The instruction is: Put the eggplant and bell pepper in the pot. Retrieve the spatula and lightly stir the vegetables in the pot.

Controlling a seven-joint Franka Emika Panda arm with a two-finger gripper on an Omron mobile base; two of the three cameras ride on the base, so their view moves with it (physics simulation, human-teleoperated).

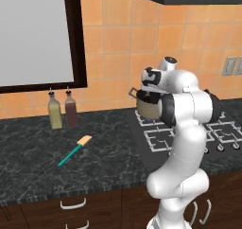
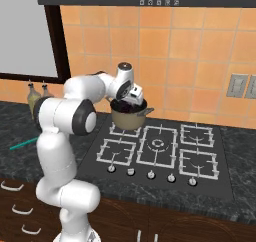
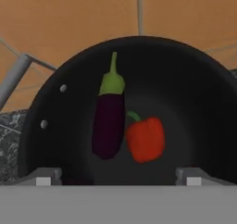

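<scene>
Gripper sitting right over the round brownish-grey metal pot, fingers spread wide, pinching nothing. Both vegetables lying on the dark pot floor: glossy dark purple eggplant just beside the red bell pepper, possibly touching. Eggplant's long axis running up-down in the hand view, green stem end pointing away from the fingertips. Looking like step 1 is wrapping up: 2 of 2 vegetables in the pot, which is standing on the stove's rear left burner.

Next move, by my read: lifting clear and swinging left to the spatula, long teal-green handle with tan squarish blade. It's lying flat on the dark counter, well apart from the pot, blade end pointing toward the wall and the 2 bottles, handle toward the counter edge. Grasping across the handle seems the sensible pick.
</scene>
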